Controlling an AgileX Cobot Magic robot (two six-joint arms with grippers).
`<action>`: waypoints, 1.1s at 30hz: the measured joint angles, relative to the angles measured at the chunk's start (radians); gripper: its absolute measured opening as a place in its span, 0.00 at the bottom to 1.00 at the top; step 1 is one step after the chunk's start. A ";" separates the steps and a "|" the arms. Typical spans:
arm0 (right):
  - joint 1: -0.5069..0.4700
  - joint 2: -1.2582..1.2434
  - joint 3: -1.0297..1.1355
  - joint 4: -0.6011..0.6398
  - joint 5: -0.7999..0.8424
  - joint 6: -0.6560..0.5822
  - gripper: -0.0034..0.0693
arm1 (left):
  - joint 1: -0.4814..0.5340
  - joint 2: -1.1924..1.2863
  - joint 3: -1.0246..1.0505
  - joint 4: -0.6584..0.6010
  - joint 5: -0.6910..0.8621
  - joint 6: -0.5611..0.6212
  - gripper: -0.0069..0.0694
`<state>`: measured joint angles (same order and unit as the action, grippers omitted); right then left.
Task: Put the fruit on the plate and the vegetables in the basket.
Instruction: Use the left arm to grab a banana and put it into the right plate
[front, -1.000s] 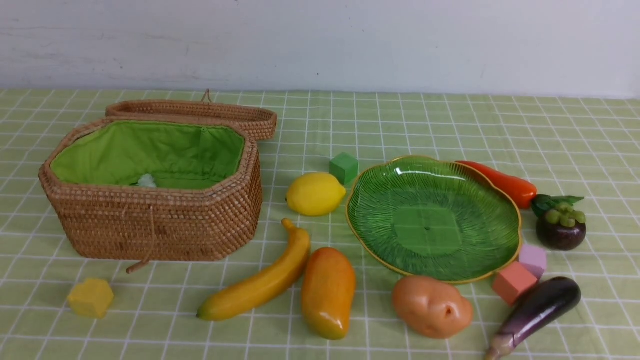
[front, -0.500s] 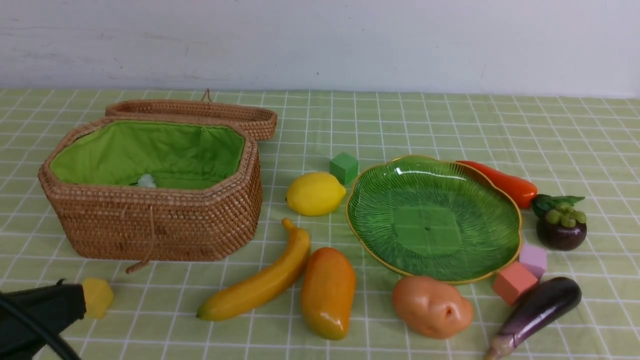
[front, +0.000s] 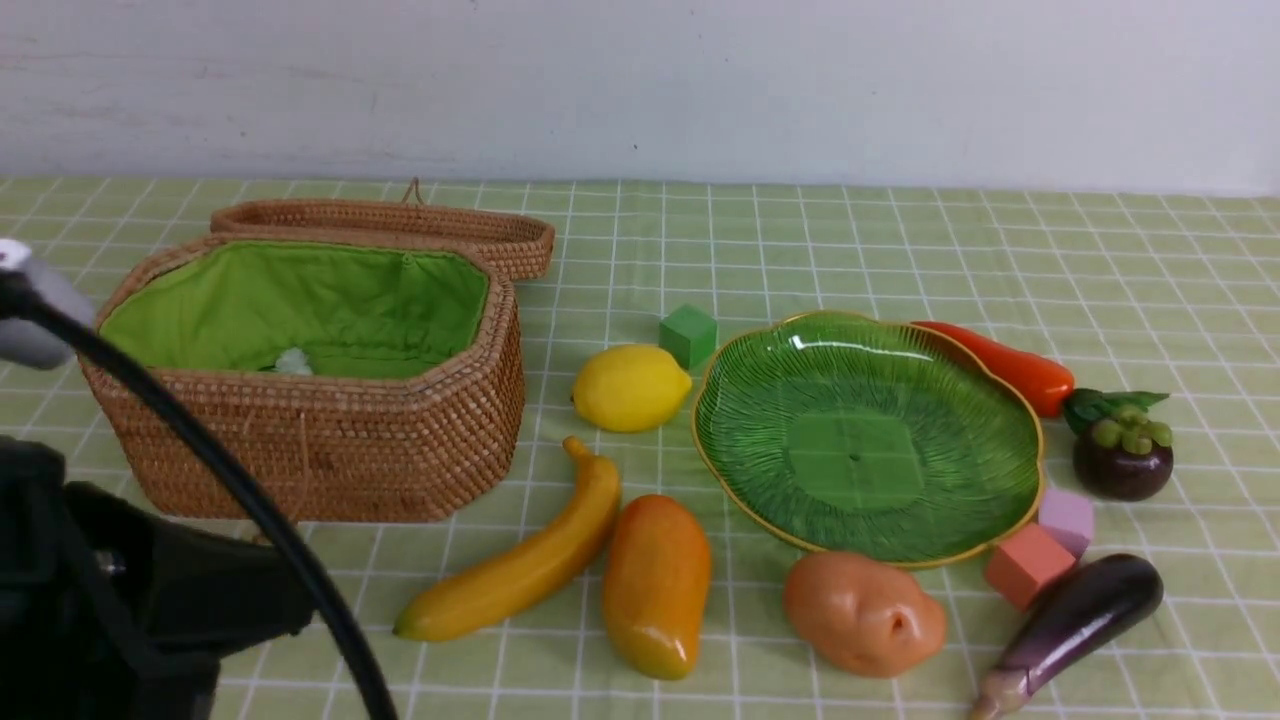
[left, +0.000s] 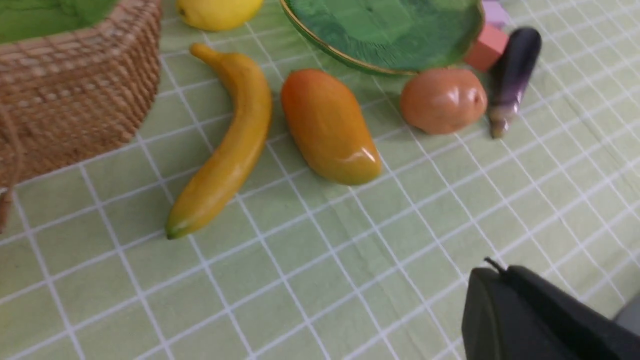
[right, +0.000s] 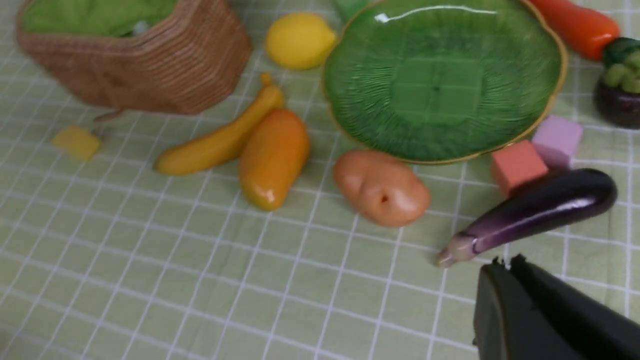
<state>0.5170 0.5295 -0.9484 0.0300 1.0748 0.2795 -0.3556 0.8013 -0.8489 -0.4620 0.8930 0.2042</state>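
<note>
With no sorting done yet, the lemon (front: 630, 388), banana (front: 520, 560), mango (front: 655, 585) and mangosteen (front: 1120, 462) are lying on the desk (front: 800, 250) around the bare plate (front: 866, 440), the potato (front: 862, 613), eggplant (front: 1075, 620) and red pepper (front: 1010, 370) are waiting outside the basket (front: 320, 455), and the left fingers (left: 510, 310) and right fingers (right: 515, 310) are pressing together, gripping nothing.

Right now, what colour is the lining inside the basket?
Bright green cloth lining inside the brown woven basket; it shows best in the front view.

Legible text/labels/brands/nos.: none. No writing seen on any item, cloth or wall in all 3 views.
</note>
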 joint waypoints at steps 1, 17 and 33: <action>0.021 0.006 -0.040 0.011 0.027 -0.015 0.06 | -0.026 0.028 -0.022 0.021 0.016 -0.020 0.07; 0.064 -0.006 -0.181 0.088 0.180 -0.193 0.08 | -0.365 0.574 -0.291 0.475 0.131 -0.242 0.07; 0.064 -0.011 -0.214 0.218 0.126 -0.411 0.11 | -0.200 0.878 -0.355 0.382 -0.044 0.011 0.47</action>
<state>0.5807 0.5188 -1.1629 0.2477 1.2013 -0.1312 -0.5556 1.6790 -1.2034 -0.0800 0.8487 0.2155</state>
